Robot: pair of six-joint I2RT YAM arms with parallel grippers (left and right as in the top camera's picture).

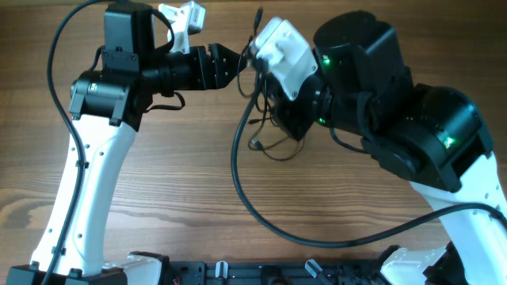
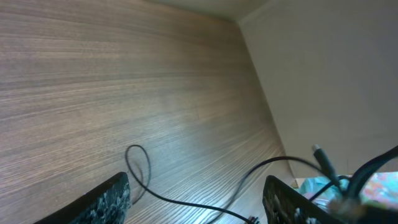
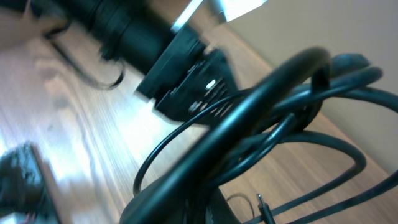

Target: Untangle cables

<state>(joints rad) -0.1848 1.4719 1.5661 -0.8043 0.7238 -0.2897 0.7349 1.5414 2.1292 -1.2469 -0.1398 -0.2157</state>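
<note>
Black thin cables (image 1: 258,131): a loose tangle held up over the far middle of the wooden table (image 1: 158,182). It dangles in slack loops from the right gripper (image 1: 265,77), lower ends hanging free, and one plug (image 1: 259,16) points up above the wrist. Right gripper: jaws masked from overhead by its white camera housing and lost in blur behind strands in its own wrist view, but it is most likely pinched on the cables, since the bundle hangs from that spot. Left gripper (image 2: 199,202): fingers spread wide with nothing between them, aimed level at the bundle from just beside it. Its wrist view shows one looped strand (image 2: 138,163) hanging in the air beyond the gap. Thicker black lead (image 1: 238,182): sweeps over the table toward the right arm's base; probably rig wiring, to be left alone. Step in hand, as judged: left gripper to take one strand for pulling apart. Recommended handling: choose a single strand clear of the knot and of the thick lead and centre it between the fingers before closing. Pinch close to the crossing, then draw sideways slowly against a steady right arm, stopping if loops tighten instead of sliding.
</note>
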